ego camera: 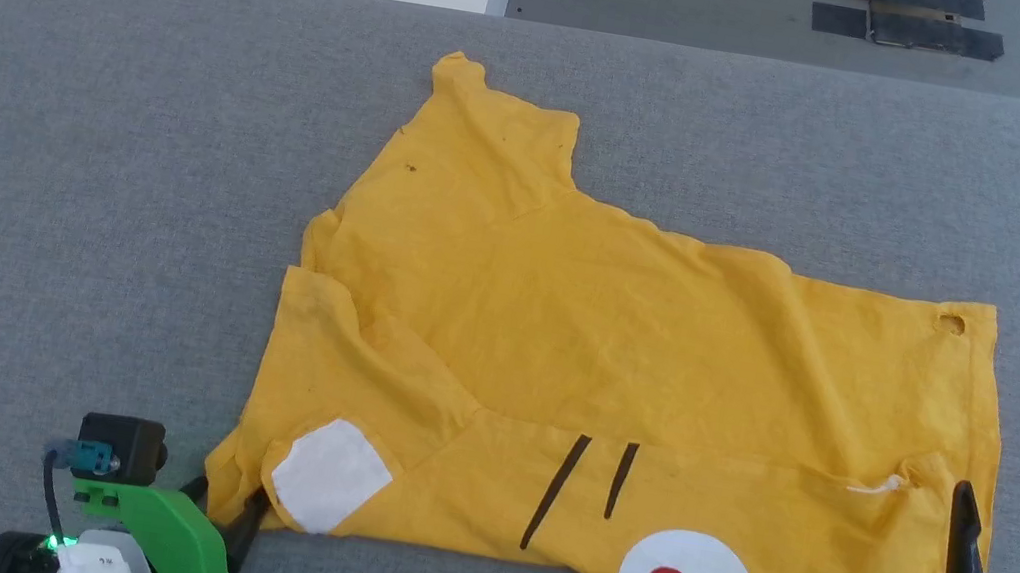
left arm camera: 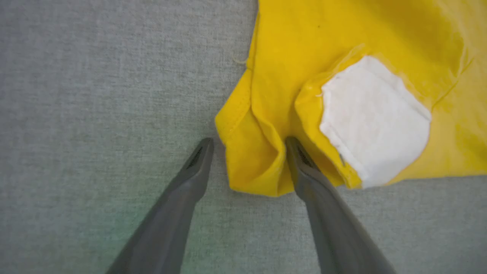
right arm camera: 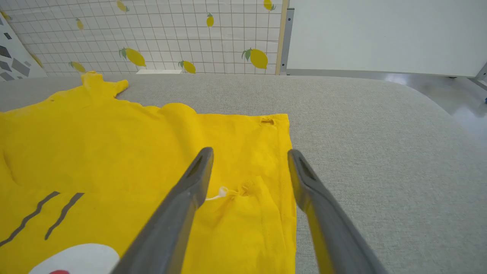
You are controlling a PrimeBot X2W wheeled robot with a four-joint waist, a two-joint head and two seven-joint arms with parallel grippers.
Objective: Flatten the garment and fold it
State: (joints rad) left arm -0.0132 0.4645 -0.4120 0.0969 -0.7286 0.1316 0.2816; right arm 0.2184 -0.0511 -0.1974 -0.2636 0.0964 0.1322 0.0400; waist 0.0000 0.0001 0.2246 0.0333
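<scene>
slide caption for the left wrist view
Open left claw straddling a bunched corner of the bright yellow T-shirt on a grey fabric tabletop.

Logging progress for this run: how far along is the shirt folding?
Done: the garment lies mostly spread on the grey table, its near strip turned over, printed whiskers facing up. In hand: both grippers open, the left gripper straddling the near-left corner, the right gripper over the near-right hem; nothing gripped. Left: smoothing the creases, tucking the far sleeve, the remaining folds.
</scene>
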